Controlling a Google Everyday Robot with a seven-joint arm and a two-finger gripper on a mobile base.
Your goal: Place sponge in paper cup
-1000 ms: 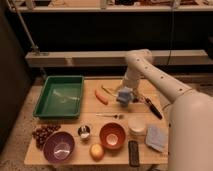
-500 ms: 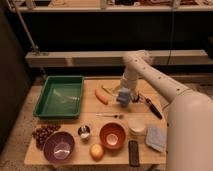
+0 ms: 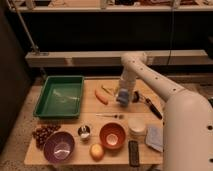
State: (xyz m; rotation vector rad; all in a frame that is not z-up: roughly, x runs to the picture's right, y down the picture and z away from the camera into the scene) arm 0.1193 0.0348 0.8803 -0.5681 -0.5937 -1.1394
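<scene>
**Sponge point(image 3: 121, 96) at the end effector point(image 3: 122, 99), paper cup point(image 3: 136, 126) well apart**

Camera view: the sponge, which I take to be the pale blue block, sits at the tip of the end effector over the middle of the desk point(image 3: 67, 124), just beside a carrot point(image 3: 101, 96). The end effector is about half open and closing; I cannot tell whether it truly has hold of the block. The paper cup stands nearer the front edge, between the orange bowl point(image 3: 112, 136) and a grey-blue cloth point(image 3: 154, 137). A small metal cup point(image 3: 84, 131) stands on the far side of the bowl.

The risks look to be these:

- **Weak hold:** if the hold on the sponge is light, the soft block could slip out on the way and land on the fork point(image 3: 110, 116) lying between it and the cup.
- **Crowded target:** the cup's mouth is narrower than the bowl's and the two stand close together, so a release slightly off centre could drop the sponge into the orange bowl instead.
- **Tipping the cup:** a paper cup is likely light, so a low descent that clips its rim could tip it or push it into the cloth.
- **Sponge not seating:** a sponge held crosswise may bridge the rim rather than settle inside.
</scene>
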